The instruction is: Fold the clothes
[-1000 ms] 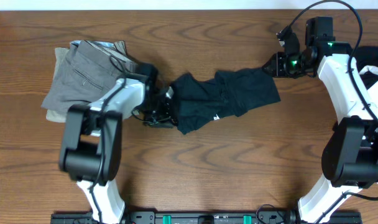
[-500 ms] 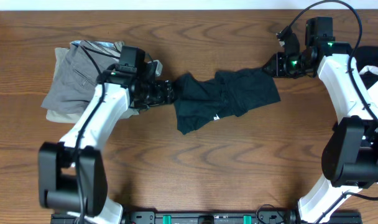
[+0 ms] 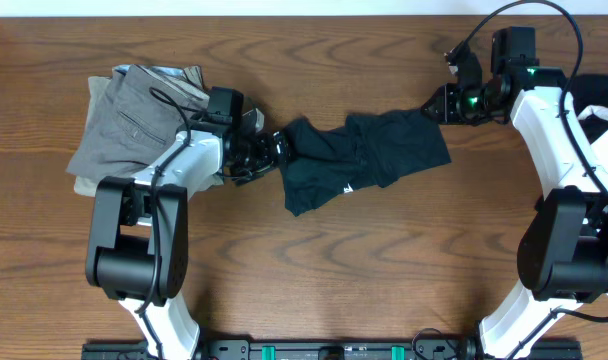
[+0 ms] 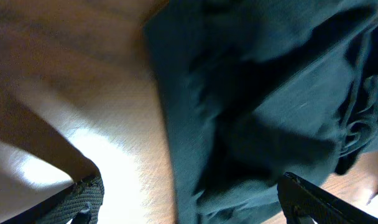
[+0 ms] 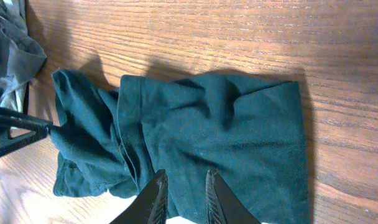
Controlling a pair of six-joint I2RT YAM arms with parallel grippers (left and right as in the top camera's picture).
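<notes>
Item one: my left pincer (image 3: pixel 269 152), fingers (image 4: pixel 83 198) spread wide at the left end of the black T-shirt (image 3: pixel 374 150). In the left wrist view dark cloth lies across the gap between them, and neither finger presses on it. Item two: my right pincer (image 3: pixel 436 103), fingers drawn close together and held above the shirt's upper right corner, which runs out to a point toward it. Item three: the T-shirt itself, rumpled and lying crosswise on the middle of the wooden table (image 3: pixel 334 270), its small white logo (image 3: pixel 348 187) showing near the lower edge. Item four: a heap of grey and khaki trousers (image 3: pixel 134 115) at the table's left side, just behind my left arm. Item five: other black and white pieces (image 3: pixel 599 100) at the far right edge, partly hidden by my right arm.
</notes>
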